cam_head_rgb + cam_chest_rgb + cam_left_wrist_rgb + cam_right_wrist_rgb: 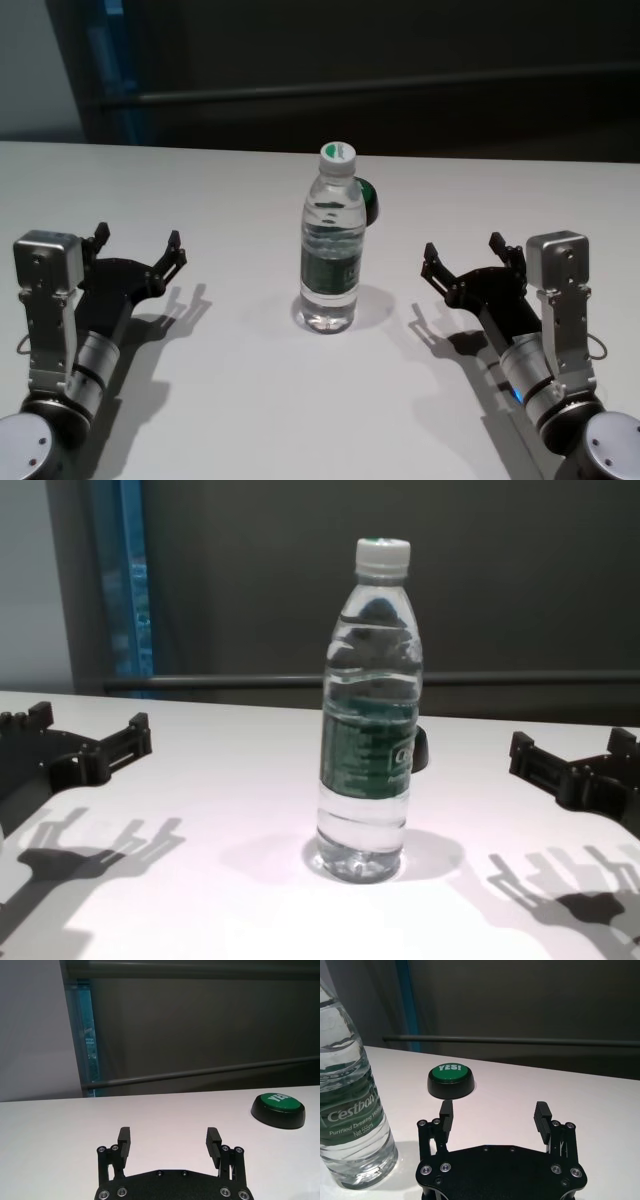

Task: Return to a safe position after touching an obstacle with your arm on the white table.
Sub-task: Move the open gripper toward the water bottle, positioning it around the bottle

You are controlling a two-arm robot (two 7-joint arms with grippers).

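You can read "Cestbon" in white on the dark green label of the water bottle [351, 1105] in the right wrist view; beneath it, in smaller white type, "Purified Drinking Water", its last word cut short where the label curves away; below that, "Net:555ml"; the green button [451, 1080] behind it carries "YES!" in white capitals on its top; from the left wrist view you catch only "YE" on that button [278, 1109]; the lettering on the bottle's label in the head and chest views is too small to make out.
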